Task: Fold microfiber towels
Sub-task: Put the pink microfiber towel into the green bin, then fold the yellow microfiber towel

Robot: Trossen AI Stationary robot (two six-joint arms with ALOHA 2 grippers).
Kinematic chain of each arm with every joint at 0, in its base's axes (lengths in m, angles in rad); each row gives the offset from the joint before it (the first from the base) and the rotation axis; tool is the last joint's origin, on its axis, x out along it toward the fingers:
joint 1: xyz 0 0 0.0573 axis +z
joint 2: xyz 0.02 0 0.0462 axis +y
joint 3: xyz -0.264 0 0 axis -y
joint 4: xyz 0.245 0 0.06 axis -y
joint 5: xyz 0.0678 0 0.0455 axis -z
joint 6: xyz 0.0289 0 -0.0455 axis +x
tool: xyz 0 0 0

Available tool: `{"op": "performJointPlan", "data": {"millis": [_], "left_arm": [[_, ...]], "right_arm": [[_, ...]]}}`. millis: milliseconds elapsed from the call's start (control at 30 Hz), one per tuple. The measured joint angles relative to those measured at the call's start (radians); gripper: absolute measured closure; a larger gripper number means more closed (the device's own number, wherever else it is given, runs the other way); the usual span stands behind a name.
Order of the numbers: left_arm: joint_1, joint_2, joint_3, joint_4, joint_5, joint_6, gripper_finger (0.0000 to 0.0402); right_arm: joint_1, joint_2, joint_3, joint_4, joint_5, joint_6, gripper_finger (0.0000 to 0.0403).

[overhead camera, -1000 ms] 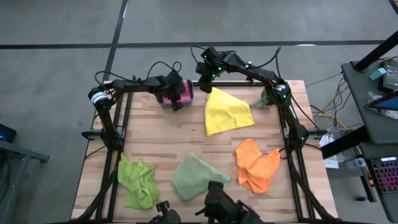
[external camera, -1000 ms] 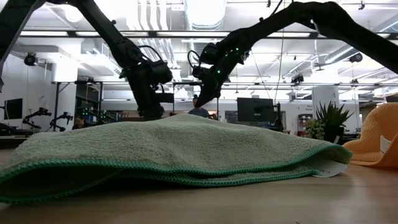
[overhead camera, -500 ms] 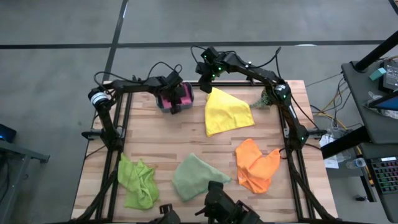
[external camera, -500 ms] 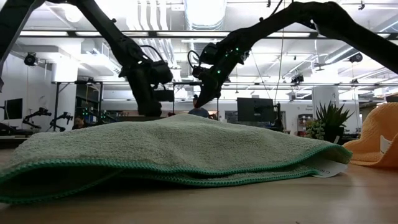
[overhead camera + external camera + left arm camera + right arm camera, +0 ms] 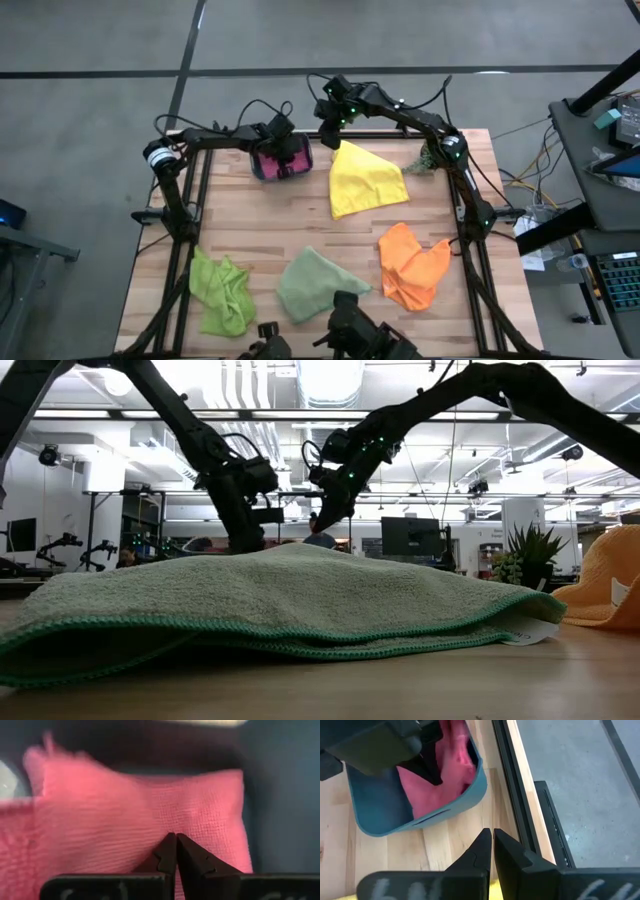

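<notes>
Microfiber towels lay spread over the wooden worktop (image 5: 300,215), and four showed plainly from above: the lime green towel (image 5: 222,291) crumpled at the near left, the sage green towel (image 5: 310,283) beside it, the yellow towel (image 5: 362,180) farther back toward the middle, and the orange towel (image 5: 412,263) at the near right. The pink towel (image 5: 270,161) was mostly hidden, stuffed in the teal bin (image 5: 445,807) at the far left edge, with the left claw (image 5: 286,163) directly over it. In the left wrist view that claw's tips were pressed together against the pink cloth; whether any fabric was pinched between them could not be told. From the low view the sage towel filled the foreground and blocked the bin and most of the worktop. The right claw (image 5: 334,122) hovered at the far edge, just right of the bin and above the yellow towel's far corner, fingers together and holding nothing. A plant sprig (image 5: 422,158) sat at the far right, partly covered by the right arm.
</notes>
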Motion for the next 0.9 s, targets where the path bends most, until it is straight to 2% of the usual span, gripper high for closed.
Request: {"op": "performJointPlan", "data": {"millis": [133,367,633,833,900], "left_arm": [[-0.001,0.003,0.003,0.0,0.014,-0.002,0.0401],[-0.001,-0.016,0.009,-0.043,0.131,-0.003,0.0401],[-0.001,-0.035,0.019,-0.05,0.134,0.003,0.0401],[0.005,-0.129,0.031,-0.044,0.112,0.006,0.0401],[0.005,-0.182,0.029,-0.044,0.112,0.001,0.0401]], "right_arm": [[0.0,0.0,-0.002,0.004,0.0,0.0,0.0392],[0.0,0.0,-0.002,0.004,0.0,0.0,0.0392],[0.0,0.0,-0.002,0.003,0.0,0.001,0.0392],[0.0,0.0,-0.002,0.01,-0.001,0.001,0.0392],[0.0,0.0,-0.007,0.039,-0.034,0.002,0.0392]]}}
